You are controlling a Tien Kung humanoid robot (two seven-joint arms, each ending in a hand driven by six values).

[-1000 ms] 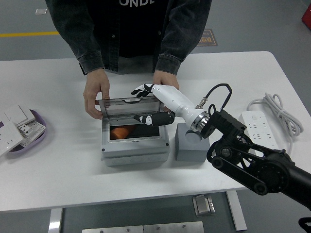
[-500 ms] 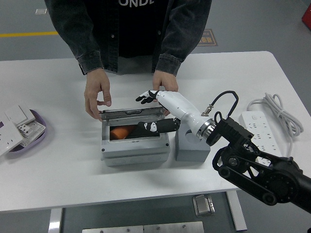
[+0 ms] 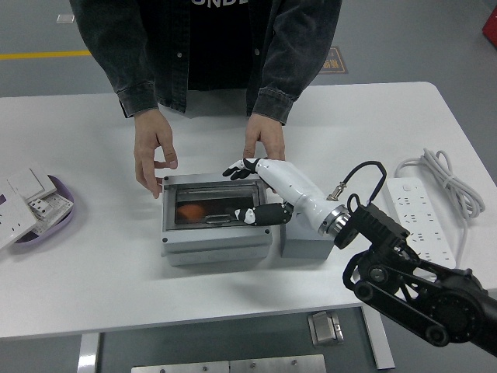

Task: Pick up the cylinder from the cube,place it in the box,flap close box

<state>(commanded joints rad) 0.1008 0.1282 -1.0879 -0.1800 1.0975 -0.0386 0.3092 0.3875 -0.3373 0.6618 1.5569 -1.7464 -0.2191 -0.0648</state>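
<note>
At centre frame, the clear lid (image 3: 208,203), propped upright a second ago, is now pressed nearly flat over the grey box (image 3: 216,233) by the right hand (image 3: 250,190), fingers spread and holding nothing, the orange cylinder (image 3: 190,211) seen inside, so closing is judged almost done.

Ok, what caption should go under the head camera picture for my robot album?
Robot's right hand presses the clear lid down on the gray box, orange cylinder inside, person's hands nearby.
</note>
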